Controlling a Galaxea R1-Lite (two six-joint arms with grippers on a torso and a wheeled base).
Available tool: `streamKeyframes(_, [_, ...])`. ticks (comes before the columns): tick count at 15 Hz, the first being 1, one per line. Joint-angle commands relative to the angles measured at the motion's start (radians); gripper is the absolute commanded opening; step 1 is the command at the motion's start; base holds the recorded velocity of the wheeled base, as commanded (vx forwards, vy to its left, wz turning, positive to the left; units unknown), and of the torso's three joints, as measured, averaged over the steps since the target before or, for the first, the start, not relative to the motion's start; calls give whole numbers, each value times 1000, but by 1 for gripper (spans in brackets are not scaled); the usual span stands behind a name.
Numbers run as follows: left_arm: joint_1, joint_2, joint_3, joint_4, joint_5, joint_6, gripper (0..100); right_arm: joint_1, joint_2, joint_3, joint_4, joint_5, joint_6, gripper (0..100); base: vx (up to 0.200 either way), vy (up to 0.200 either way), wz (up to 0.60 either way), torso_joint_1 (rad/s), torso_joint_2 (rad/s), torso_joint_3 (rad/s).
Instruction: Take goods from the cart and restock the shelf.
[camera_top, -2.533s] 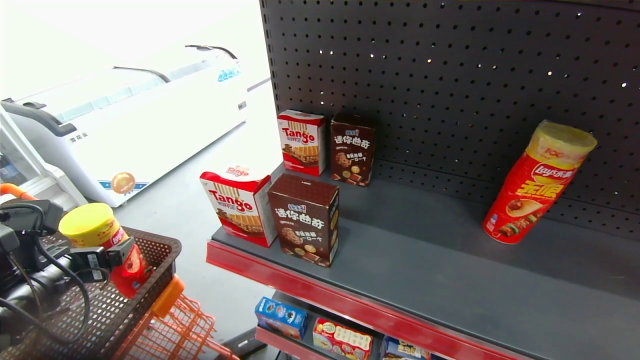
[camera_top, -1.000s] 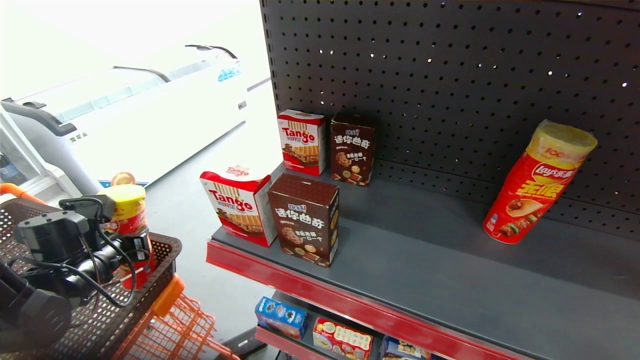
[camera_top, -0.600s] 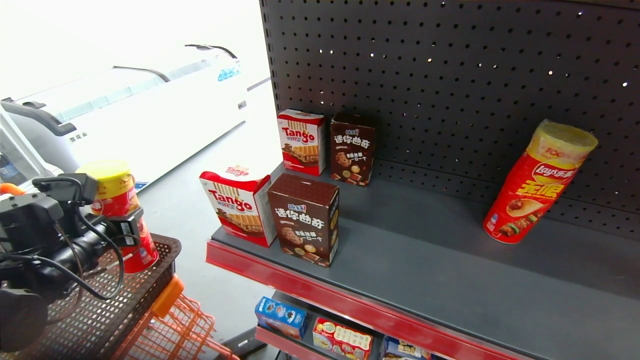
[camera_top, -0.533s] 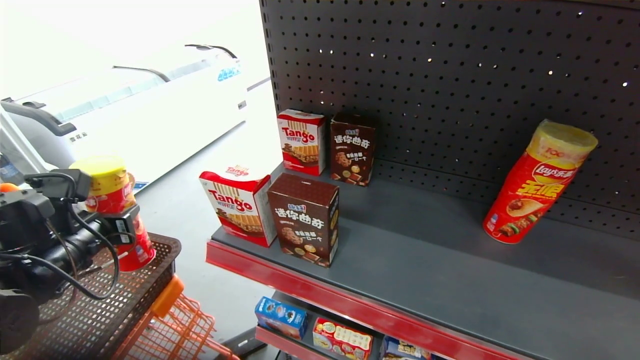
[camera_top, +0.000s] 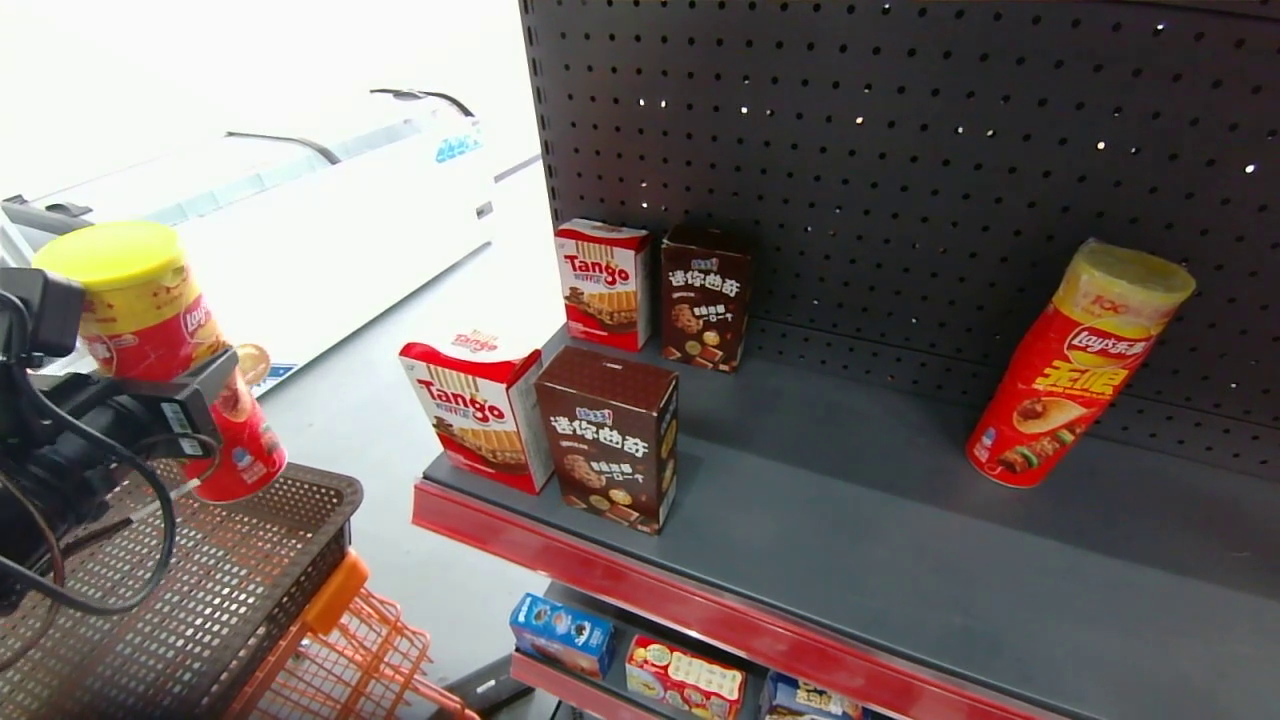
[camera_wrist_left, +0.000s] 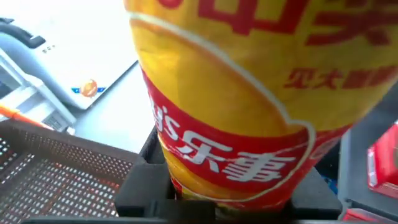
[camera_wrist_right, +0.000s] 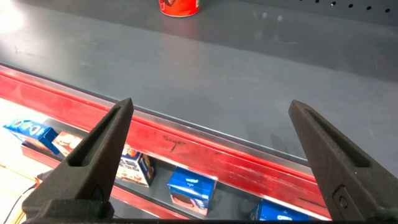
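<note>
The left gripper (camera_top: 190, 400) is clamped on the lower half of a chips can (camera_top: 140, 300), red with a yellow lid. The can is slightly tilted, in the air over the far corner of the brown cart basket (camera_top: 250, 560), off the left end of the shelf (camera_top: 850, 520). In the left wrist view the can (camera_wrist_left: 249, 112) sits between the black fingers (camera_wrist_left: 143, 186). The right gripper (camera_wrist_right: 211, 162) hangs before the shelf's red front edge, its fingers (camera_wrist_right: 93, 162) spread wide around nothing. A second chips can (camera_top: 1075, 365) stands in front of the pegboard (camera_top: 900, 150) at the shelf's back right. At the left end stand 2 pairs: a wafer box (camera_top: 475, 415) and a biscuit box (camera_top: 610, 440) at the front edge, and a rear wafer box (camera_top: 603, 285) and rear biscuit box (camera_top: 705, 300) at the back.
</note>
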Motion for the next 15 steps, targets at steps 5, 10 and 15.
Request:
streamKeyframes(5, [-308, -117, 77, -2, -47, -33, 0, 0, 0, 0, -1, 0, 0, 100, 0, 0, 0, 0, 0, 0])
streamKeyframes(10, [-392, -200, 158, 17, -27, -52, 0, 0, 0, 0, -1, 0, 0, 100, 0, 0, 0, 0, 0, 0])
streamKeyframes(15, [-453, -209, 95, 15, -52, -50, 0, 0, 0, 0, -1, 0, 0, 100, 0, 0, 0, 0, 0, 0])
